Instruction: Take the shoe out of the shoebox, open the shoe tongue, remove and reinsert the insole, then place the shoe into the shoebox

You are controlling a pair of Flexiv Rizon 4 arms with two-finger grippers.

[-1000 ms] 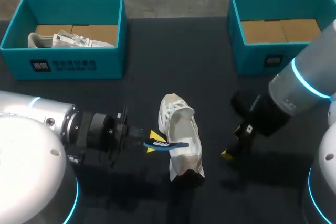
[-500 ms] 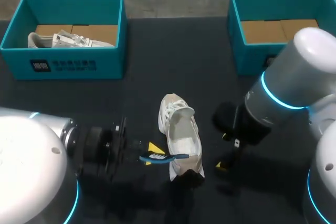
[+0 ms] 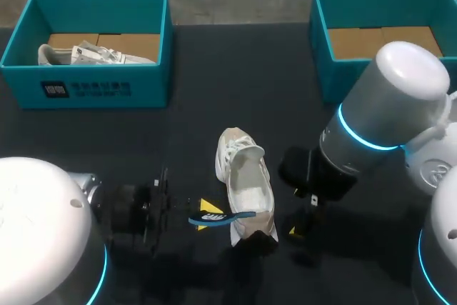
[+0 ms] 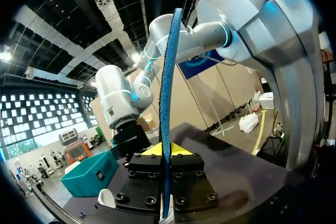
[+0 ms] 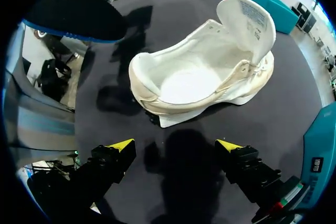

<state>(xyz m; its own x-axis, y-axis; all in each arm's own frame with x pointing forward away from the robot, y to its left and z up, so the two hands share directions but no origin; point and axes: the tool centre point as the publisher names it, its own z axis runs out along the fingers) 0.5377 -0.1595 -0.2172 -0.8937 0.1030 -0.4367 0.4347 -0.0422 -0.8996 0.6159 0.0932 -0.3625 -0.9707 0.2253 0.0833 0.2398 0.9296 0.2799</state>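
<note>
Shoe [image 3: 246, 189] is out of the box, on its sole mid-table, toe far, heel near, tongue [image 5: 248, 20] folded up toward the toe. My left gripper [image 4: 167, 149] is clamped on the blue insole [image 3: 218, 216], just left of the shoe's heel. From the left wrist the insole stands edge-on between the fingers, with its lower end cut off. From overhead the insole's tip overlaps the heel rim, and I can't tell whether they touch. My right gripper [image 5: 176, 146] has its fingers wide apart and nothing between them. It hangs over bare table [image 3: 214, 105] just right of the shoe, level with the heel. From overhead the right arm's wrist hides most of it, but both yellow fingertips show. The inside of the shoe looks pale; I can't tell what lines it. Left shoebox [image 3: 86, 87] at far left holds a second white shoe [image 3: 86, 53], partly hidden by the box wall. Right shoebox [image 3: 350, 69] at far right shows a cardboard floor, and its near right corner is covered by my right arm.
</note>
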